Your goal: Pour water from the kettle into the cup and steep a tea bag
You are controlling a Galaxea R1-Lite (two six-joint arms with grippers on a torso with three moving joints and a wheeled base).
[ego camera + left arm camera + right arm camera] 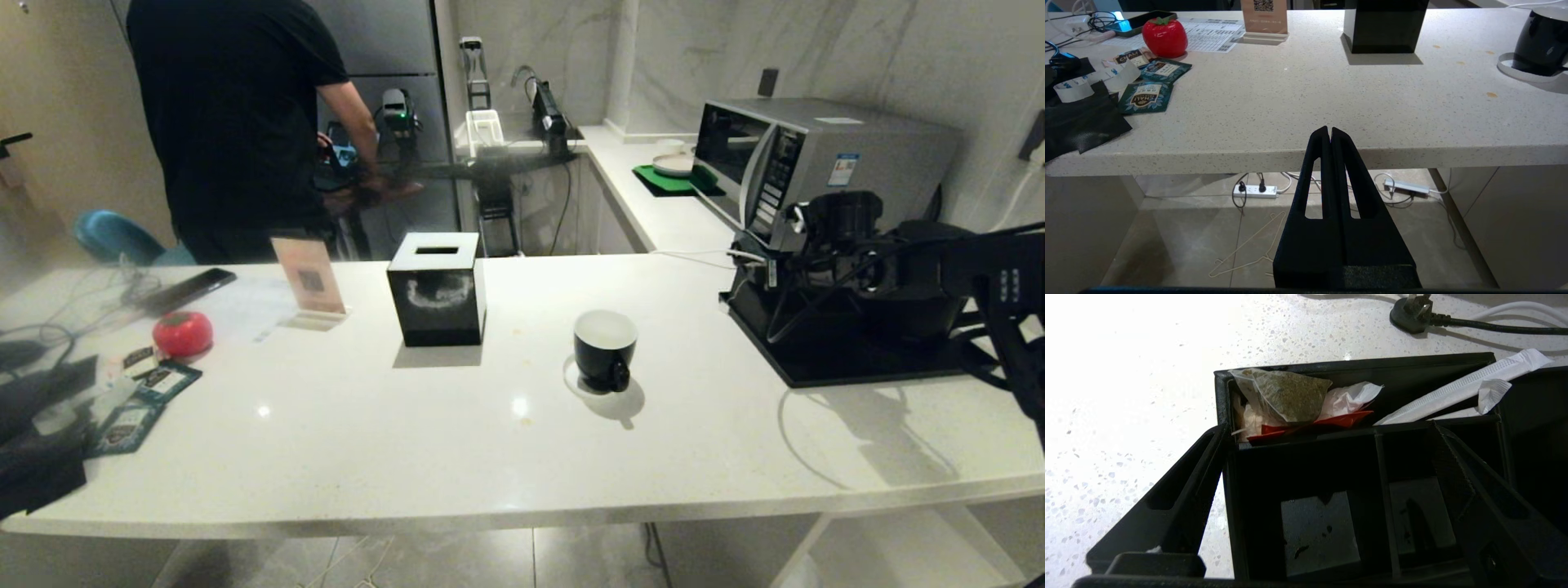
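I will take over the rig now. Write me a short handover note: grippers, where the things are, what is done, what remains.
Left gripper: shut, empty, parked below the counter edge.
Right gripper: open, empty, over the black organizer at the counter's right end; a tea bag lies in its far compartment.
Cup: upright mid-counter, no tea bag seen in it.
Kettle: cannot be made out, the right arm blocks that area.
Done: nothing visible yet.
Left: probably pick the tea bag, pour water, steep.
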